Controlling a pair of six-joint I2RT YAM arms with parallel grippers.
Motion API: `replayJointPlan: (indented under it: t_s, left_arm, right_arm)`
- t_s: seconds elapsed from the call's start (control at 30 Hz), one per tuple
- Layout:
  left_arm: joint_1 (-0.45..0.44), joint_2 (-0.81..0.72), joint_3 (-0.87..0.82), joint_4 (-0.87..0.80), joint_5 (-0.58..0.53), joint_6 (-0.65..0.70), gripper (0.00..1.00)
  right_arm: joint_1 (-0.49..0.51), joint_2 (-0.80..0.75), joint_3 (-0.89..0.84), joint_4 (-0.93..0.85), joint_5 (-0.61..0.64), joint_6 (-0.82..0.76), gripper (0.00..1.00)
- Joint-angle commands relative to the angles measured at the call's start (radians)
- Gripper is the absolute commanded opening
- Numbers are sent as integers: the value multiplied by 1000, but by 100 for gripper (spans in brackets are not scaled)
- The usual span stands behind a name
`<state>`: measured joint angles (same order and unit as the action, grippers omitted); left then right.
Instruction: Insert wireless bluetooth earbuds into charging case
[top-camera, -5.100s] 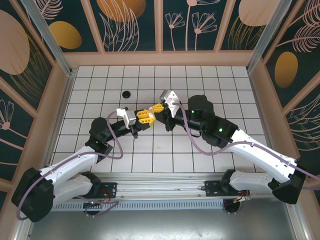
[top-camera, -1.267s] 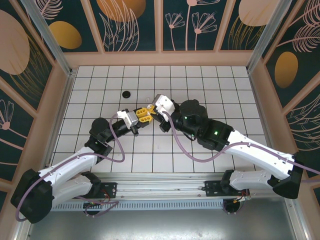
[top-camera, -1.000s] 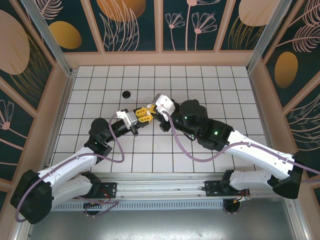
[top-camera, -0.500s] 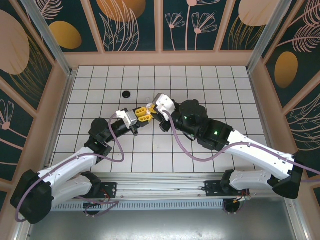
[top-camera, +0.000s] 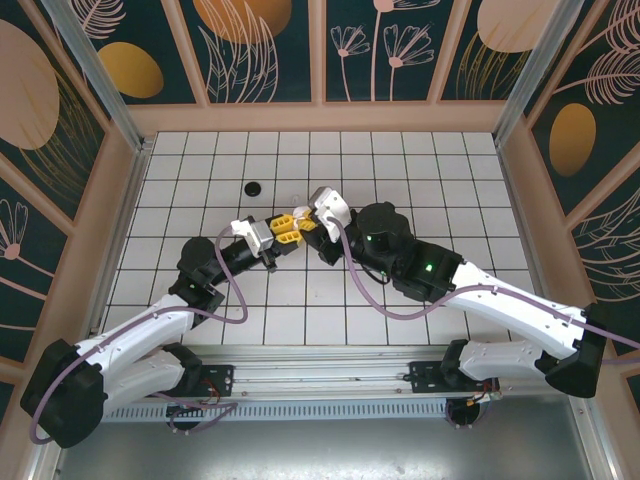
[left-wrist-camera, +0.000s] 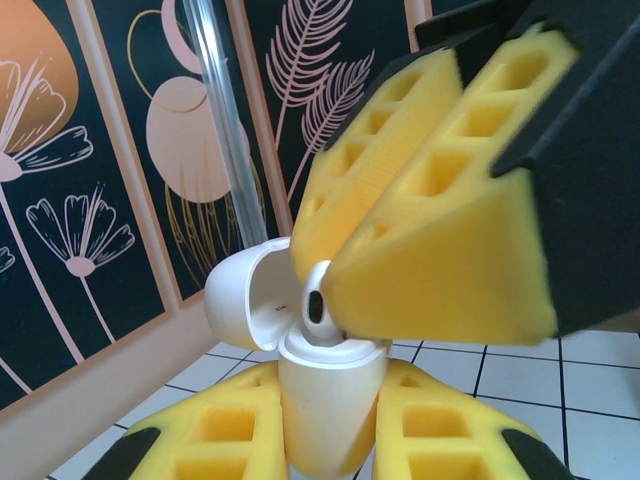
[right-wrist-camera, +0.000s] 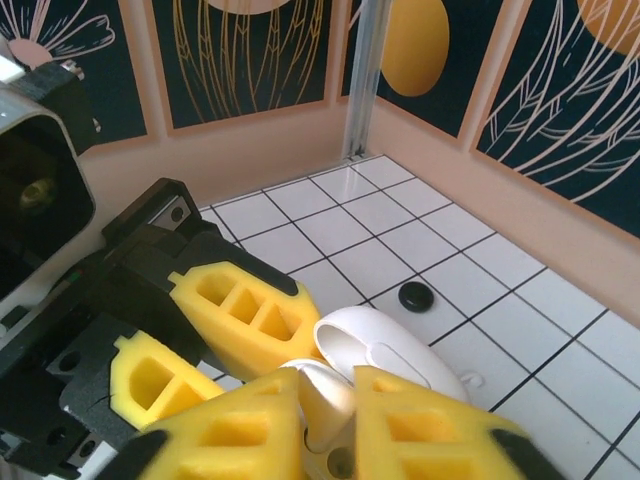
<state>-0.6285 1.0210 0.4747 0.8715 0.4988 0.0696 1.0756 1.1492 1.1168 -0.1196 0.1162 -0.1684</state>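
Above white tiled floor (top-camera: 430, 160), floral panels (top-camera: 385, 50) around: left jaws clamp case (left-wrist-camera: 322, 398).

The charging case (left-wrist-camera: 325, 400) and earbud (left-wrist-camera: 318, 312) at centre frame are glossy white, the bud bearing a dark oval spot. The fingers (left-wrist-camera: 440, 260) are bright yellow foam on black. The surface (top-camera: 420, 165) is white tile with dark grid lines; the puck (top-camera: 253, 187) at upper left is black. The walls (top-camera: 270, 60) are dark teal with orange discs and pale line-drawn leaves.
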Motion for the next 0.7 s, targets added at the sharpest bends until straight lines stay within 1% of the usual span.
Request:
replayJointPlan:
  t_s: [0.0, 0.07, 0.17, 0.27, 0.47, 0.53, 0.6, 0.67]
  left_arm:
    - [3, -11, -4, 66, -10, -21, 0]
    - [4, -5, -2, 59, -10, -25, 0]
    - [3, 2, -3, 50, -12, -31, 0]
    - [3, 9, -1, 31, -19, -38, 0]
    - [4, 30, 17, -21, -38, -68, 0]
    - [7, 36, 25, -45, -45, -78, 0]
    - [11, 40, 23, -55, -55, -95, 0]
    - [27, 42, 18, -62, -55, -123, 0]
  right_arm:
    - [7, 2, 30, -29, 29, 33, 30]
    - [7, 7, 64, -43, 34, 52, 37]
    - [7, 20, 124, -70, 34, 83, 45]
    - [7, 32, 180, -99, 33, 118, 47]
    - [-10, 31, 279, -144, 42, 201, 50]
    - [-52, 40, 321, -171, 42, 253, 49]
    - [-122, 58, 364, -212, 18, 317, 49]
    - [-216, 84, 389, -253, -23, 387, 48]
